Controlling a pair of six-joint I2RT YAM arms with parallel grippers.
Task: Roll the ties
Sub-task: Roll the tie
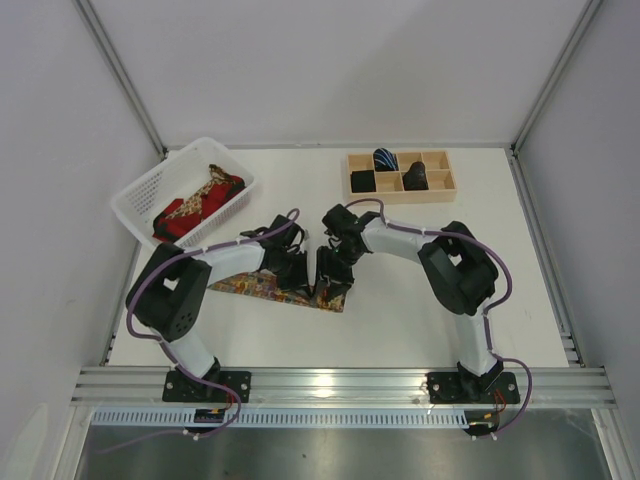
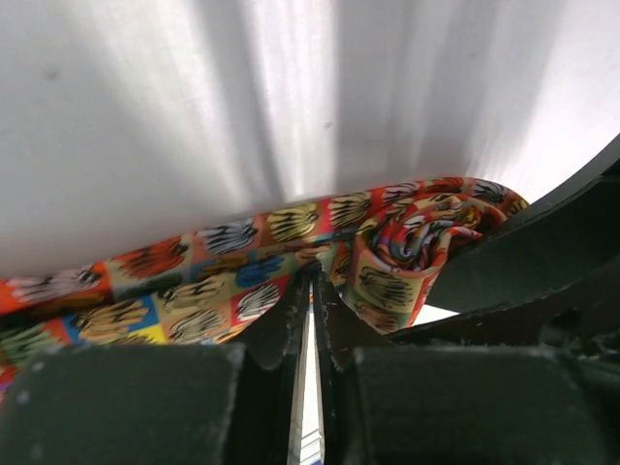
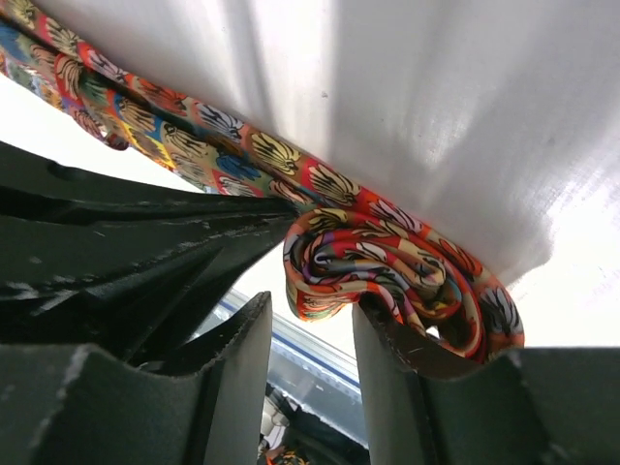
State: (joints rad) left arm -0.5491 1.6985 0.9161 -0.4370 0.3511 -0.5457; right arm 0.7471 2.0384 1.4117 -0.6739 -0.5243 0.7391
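Observation:
A multicoloured patterned tie lies flat on the white table, its right end coiled into a loose roll. My left gripper presses down on the tie just left of the roll; in the left wrist view its jaws are almost closed and pinch the tie's edge. The roll sits right beside it. My right gripper is open at the roll; its right finger touches the underside of the coil, the left finger stands free.
A white basket at the back left holds red and gold ties. A wooden compartment tray at the back right holds a rolled blue-striped tie and rolled black ties. Metal rail along the near edge.

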